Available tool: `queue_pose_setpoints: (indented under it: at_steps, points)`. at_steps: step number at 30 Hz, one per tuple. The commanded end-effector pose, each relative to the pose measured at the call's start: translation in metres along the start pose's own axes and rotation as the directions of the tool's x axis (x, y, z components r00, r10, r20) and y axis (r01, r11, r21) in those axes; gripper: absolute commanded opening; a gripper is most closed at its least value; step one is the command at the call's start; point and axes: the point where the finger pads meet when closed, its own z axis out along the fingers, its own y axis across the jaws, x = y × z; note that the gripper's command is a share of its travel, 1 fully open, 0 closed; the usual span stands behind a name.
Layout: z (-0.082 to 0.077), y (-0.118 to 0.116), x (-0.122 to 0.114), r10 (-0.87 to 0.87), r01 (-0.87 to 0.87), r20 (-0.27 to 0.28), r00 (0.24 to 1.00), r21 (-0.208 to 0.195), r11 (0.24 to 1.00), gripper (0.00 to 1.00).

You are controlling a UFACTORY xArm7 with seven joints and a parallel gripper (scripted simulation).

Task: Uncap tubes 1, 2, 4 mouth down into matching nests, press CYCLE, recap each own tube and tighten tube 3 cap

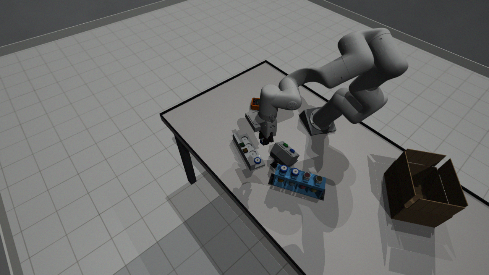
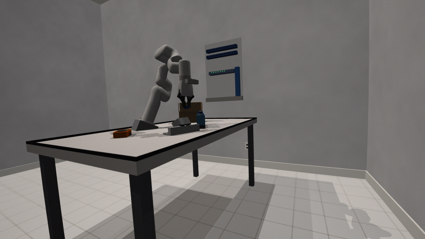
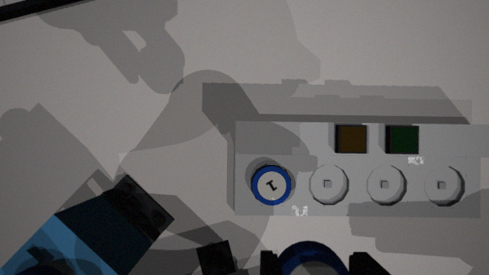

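Note:
My gripper (image 1: 264,140) is shut on a blue cap (image 3: 309,260), the cap of tube 2 by its place in the row, and holds it above the table beside the grey cap tray (image 1: 248,151). In the wrist view the cap marked 1 (image 3: 271,185) lies in the leftmost nest, and the three other nests (image 3: 384,184) are empty. The amber lamp (image 3: 351,138) and the green lamp (image 3: 402,139) are both dark. In the blue decapping station (image 1: 296,179) two tubes carry caps (image 1: 289,170) and two stand open (image 1: 313,177).
The key housing (image 1: 284,152) with a green key (image 1: 285,144) and a blue key (image 1: 291,150) sits between tray and station. An orange multimeter (image 1: 255,102) lies behind the arm. An open cardboard box (image 1: 425,188) stands at the right.

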Motion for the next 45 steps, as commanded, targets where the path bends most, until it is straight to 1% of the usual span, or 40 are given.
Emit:
queue_pose_setpoints:
  at_steps: [1,2,5,14,17,19,34,36,43,45]
  points:
    - [0.000,0.024,0.016,-0.003,0.003,0.002,1.000,0.009,1.000,0.00]
    - [0.000,0.024,0.016,-0.003,0.003,0.002,1.000,0.009,1.000,0.00]
    - [0.000,0.047,0.026,-0.003,0.003,0.001,1.000,0.009,1.000,0.00]
    - [0.000,0.048,0.027,-0.003,0.003,0.001,1.000,0.009,1.000,0.00]
    - [0.015,0.048,0.027,-0.003,0.003,0.001,1.000,0.009,1.000,0.00]
    - [0.015,0.048,0.027,-0.003,0.003,0.001,1.000,0.009,1.000,0.00]
    - [0.090,0.047,0.027,-0.003,0.003,0.002,1.000,0.009,1.000,0.00]
    - [0.090,0.047,0.027,-0.003,0.003,0.002,1.000,0.009,1.000,0.00]
    - [0.125,0.047,0.028,-0.002,0.002,0.002,1.000,0.009,1.000,0.00]
    - [0.128,0.047,0.028,-0.002,0.002,0.002,1.000,0.009,1.000,0.00]
